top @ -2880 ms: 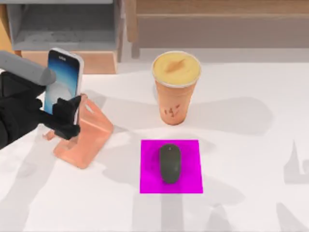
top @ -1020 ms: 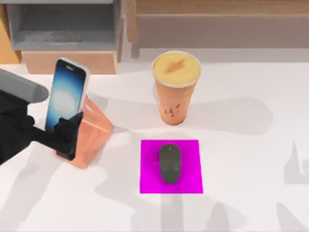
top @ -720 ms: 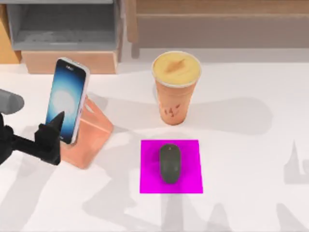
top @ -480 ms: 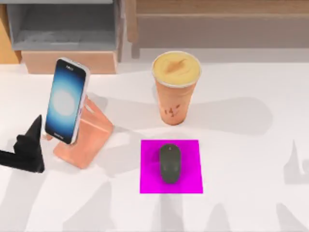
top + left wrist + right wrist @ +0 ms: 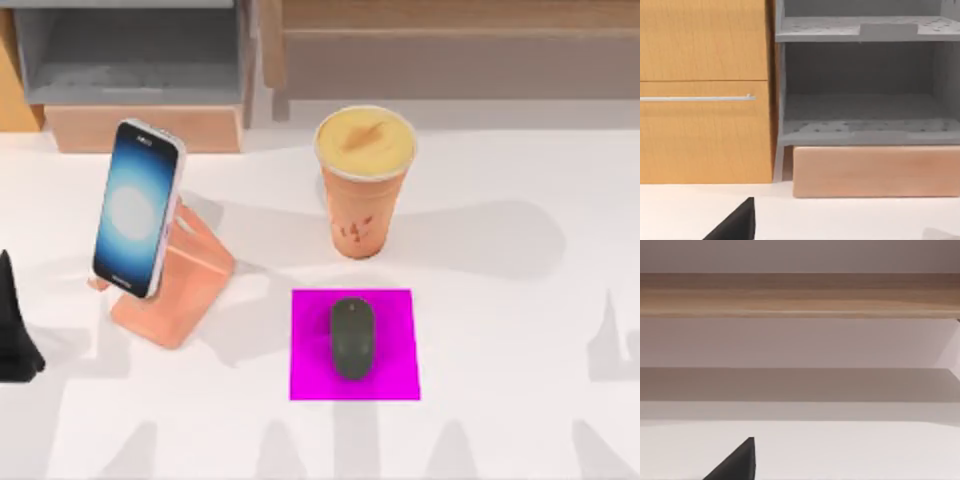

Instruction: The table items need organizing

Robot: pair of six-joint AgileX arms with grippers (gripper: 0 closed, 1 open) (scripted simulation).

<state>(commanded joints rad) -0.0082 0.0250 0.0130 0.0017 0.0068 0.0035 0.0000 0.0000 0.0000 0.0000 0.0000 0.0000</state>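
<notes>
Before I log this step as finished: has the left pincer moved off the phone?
Yes. The left pincer has drawn back to the table's left edge, apart from the smartphone, which leans on its stand.

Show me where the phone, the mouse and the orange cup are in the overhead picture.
smartphone (image 5: 135, 208), top view, middle of its blue screen.
computer mouse (image 5: 352, 338), top view, centre of its dark back.
orange cup (image 5: 365, 143), top view, middle of its yellowish lid.

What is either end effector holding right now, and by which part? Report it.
Nothing is held. The left end effector sits at the table's left edge, apart from the smartphone, which leans on its stand.
</notes>
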